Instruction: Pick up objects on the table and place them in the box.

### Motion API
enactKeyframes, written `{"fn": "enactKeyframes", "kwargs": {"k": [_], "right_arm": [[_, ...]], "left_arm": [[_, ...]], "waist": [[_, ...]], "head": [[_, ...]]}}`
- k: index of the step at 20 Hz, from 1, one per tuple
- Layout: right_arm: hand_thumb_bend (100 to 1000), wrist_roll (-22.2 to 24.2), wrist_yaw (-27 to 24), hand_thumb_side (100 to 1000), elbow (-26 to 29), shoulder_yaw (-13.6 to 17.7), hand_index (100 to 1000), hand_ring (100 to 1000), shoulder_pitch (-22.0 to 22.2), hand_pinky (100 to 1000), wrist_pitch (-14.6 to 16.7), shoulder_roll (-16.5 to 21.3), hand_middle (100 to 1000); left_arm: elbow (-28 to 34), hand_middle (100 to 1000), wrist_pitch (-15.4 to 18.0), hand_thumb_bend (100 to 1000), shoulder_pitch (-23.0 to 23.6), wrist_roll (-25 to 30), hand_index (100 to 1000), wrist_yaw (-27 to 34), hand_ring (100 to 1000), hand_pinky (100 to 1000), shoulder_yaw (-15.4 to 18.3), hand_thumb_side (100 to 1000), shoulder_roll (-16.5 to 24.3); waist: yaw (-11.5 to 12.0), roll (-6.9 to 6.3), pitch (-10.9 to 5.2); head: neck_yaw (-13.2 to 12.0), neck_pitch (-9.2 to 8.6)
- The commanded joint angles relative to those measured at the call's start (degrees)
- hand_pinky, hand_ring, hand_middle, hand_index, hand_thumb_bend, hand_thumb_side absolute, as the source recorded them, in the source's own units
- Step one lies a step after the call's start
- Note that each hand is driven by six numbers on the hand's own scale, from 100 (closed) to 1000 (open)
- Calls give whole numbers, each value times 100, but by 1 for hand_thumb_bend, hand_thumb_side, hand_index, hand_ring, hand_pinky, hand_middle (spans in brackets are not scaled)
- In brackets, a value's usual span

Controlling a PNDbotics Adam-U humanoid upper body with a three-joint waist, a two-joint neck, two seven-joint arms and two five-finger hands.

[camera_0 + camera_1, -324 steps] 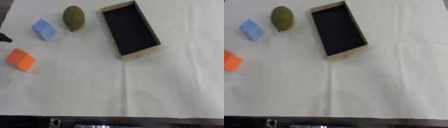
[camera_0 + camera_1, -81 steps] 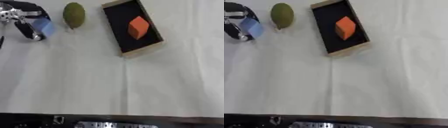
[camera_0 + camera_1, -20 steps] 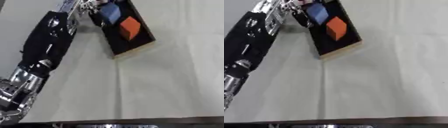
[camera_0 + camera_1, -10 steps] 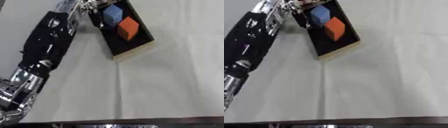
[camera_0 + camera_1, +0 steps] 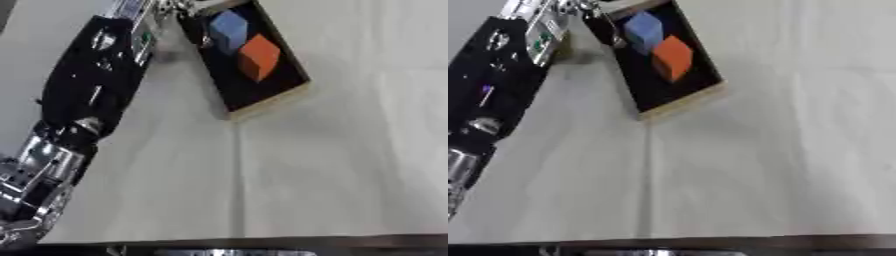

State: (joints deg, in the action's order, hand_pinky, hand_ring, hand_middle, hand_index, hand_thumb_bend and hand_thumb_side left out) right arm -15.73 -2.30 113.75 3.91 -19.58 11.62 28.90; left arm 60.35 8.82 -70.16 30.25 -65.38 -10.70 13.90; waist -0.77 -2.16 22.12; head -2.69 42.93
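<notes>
The shallow wooden box (image 5: 273, 102) with a black inside lies askew at the top of the table. A blue block (image 5: 229, 29) and an orange block (image 5: 259, 56) sit in it side by side, the blue one farther from me. My left arm (image 5: 94, 87) stretches from the lower left up to the box's far left corner. My left hand (image 5: 178, 9) is half cut off by the top edge, with its fingers relaxed beside the box's left wall and off the blue block. My right hand shows in no view.
An olive-green patch (image 5: 564, 49) peeks out beside my left wrist, mostly hidden by the arm. The white cloth (image 5: 341, 170) covers the table to the right of and below the box. A dark table edge (image 5: 262, 245) runs along the bottom.
The blue block left my left hand's fingers and now rests in the box above the orange block. The hand has drawn slightly left of it.
</notes>
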Motion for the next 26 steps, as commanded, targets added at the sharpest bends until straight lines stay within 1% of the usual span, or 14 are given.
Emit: {"fn": "enactKeyframes", "kwargs": {"k": [1, 4, 8, 11, 14, 17, 21, 26], "right_arm": [[100, -50, -1, 626, 84, 94, 887, 808, 3, 866, 15, 207, 682], [100, -103, 20, 624, 84, 134, 887, 808, 43, 866, 34, 242, 683], [100, -138, 50, 623, 84, 153, 887, 808, 85, 866, 52, 248, 683], [100, -154, 65, 622, 84, 156, 887, 809, 99, 866, 61, 236, 683], [100, -155, 76, 619, 84, 153, 887, 809, 106, 866, 69, 217, 683], [100, -161, 88, 621, 84, 157, 887, 809, 111, 866, 79, 205, 683], [100, -164, 92, 621, 84, 156, 887, 809, 106, 867, 78, 196, 682], [100, -166, 91, 621, 84, 158, 887, 810, 107, 867, 74, 183, 682]], "left_arm": [[380, 836, 14, 530, -104, 178, 926, 221, 898, 922, 87, 100, 359], [681, 835, 15, 526, 5, 392, 919, 465, 895, 921, 185, 100, 600], [852, 842, -75, 528, 138, 685, 917, 796, 898, 923, 237, 100, 911], [885, 850, -193, 533, 194, 863, 919, 977, 904, 927, 231, 100, 1043], [896, 855, -284, 536, 223, 966, 922, 950, 909, 932, 224, 100, 1082], [859, 858, -352, 533, 252, 1052, 923, 850, 912, 935, 233, 100, 1111], [761, 860, -400, 537, 291, 1151, 925, 775, 913, 935, 263, 100, 1164], [432, 861, -477, 542, 342, 1192, 924, 682, 913, 934, 335, 100, 1168]], "waist": [[53, 31, -180], [125, 56, -201], [186, 107, -202], [216, 156, -195], [222, 202, -182], [221, 233, -162], [233, 232, -145], [218, 227, -142]], "head": [[120, 81], [266, 114], [280, 118], [276, 119], [272, 79], [217, -33], [173, -110], [152, -134]]}}
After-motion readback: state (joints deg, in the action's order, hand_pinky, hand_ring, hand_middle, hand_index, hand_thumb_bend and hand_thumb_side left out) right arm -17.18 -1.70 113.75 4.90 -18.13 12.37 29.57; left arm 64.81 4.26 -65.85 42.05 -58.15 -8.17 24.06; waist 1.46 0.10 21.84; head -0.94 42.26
